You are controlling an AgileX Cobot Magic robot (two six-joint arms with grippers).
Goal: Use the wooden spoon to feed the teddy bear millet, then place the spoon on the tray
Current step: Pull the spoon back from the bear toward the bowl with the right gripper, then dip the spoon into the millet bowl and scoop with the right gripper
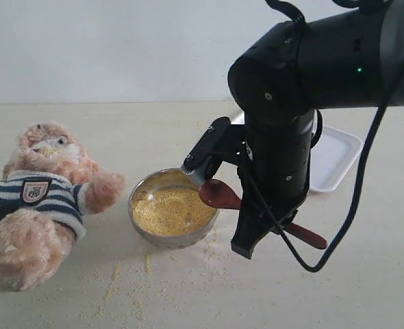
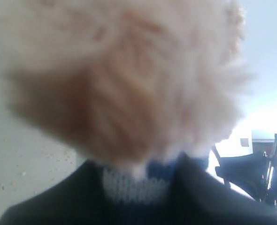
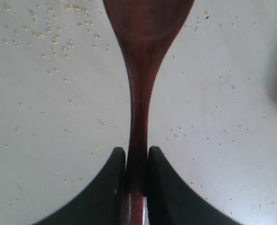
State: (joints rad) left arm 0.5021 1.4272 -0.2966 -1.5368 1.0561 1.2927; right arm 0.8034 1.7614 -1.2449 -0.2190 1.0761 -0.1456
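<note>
We find the teddy bear point(image 1: 44, 199) held up by the left gripper at far left, its lower leg cut off by the frame. Its fur blurs the left wrist view, but the left gripper point(image 2: 136, 183) is only partly closed. The steel bowl point(image 1: 162, 240) holds millet point(image 1: 171, 209). The right gripper point(image 3: 136, 159), jaws narrow, pinches the wooden spoon point(image 1: 219, 194) by its handle, beside the bowl's right rim. That arm half hides the tray point(image 1: 339, 161).
</note>
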